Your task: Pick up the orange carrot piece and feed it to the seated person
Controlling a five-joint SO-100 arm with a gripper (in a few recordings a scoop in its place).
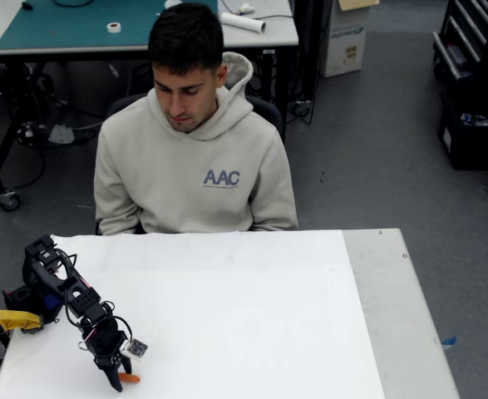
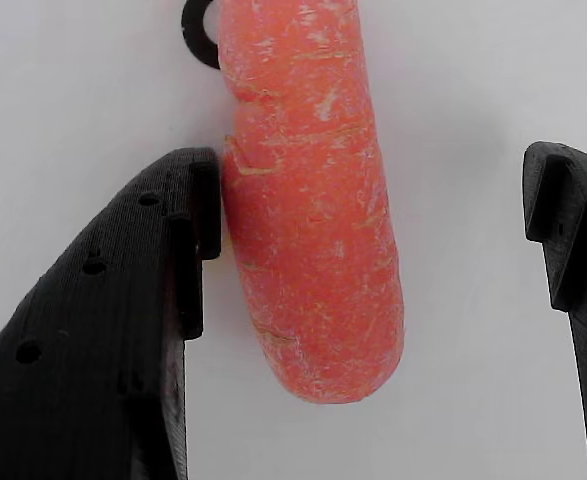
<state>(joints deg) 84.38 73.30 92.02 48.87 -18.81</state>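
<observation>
The orange carrot piece [image 2: 313,210] lies on the white table surface between my black fingers in the wrist view, its rounded end pointing down the picture. The left finger [image 2: 123,330] touches its side; the right finger [image 2: 573,250] stands well apart. My gripper [image 2: 373,230] is open around the carrot piece. In the fixed view the black arm reaches down at the table's near left, gripper [image 1: 115,376] tip at the table, with the carrot piece [image 1: 129,378] showing as a small orange stub beside it. The seated person [image 1: 189,158] in a beige "AAC" hoodie sits behind the table's far edge, looking down.
The white table top [image 1: 244,307] stretches to the right, with a grey strip [image 1: 393,316] along its right side. A yellow clamp [image 1: 7,320] sits at the arm's base on the left edge. Behind the person stand a workbench [image 1: 77,25] and a box [image 1: 347,33].
</observation>
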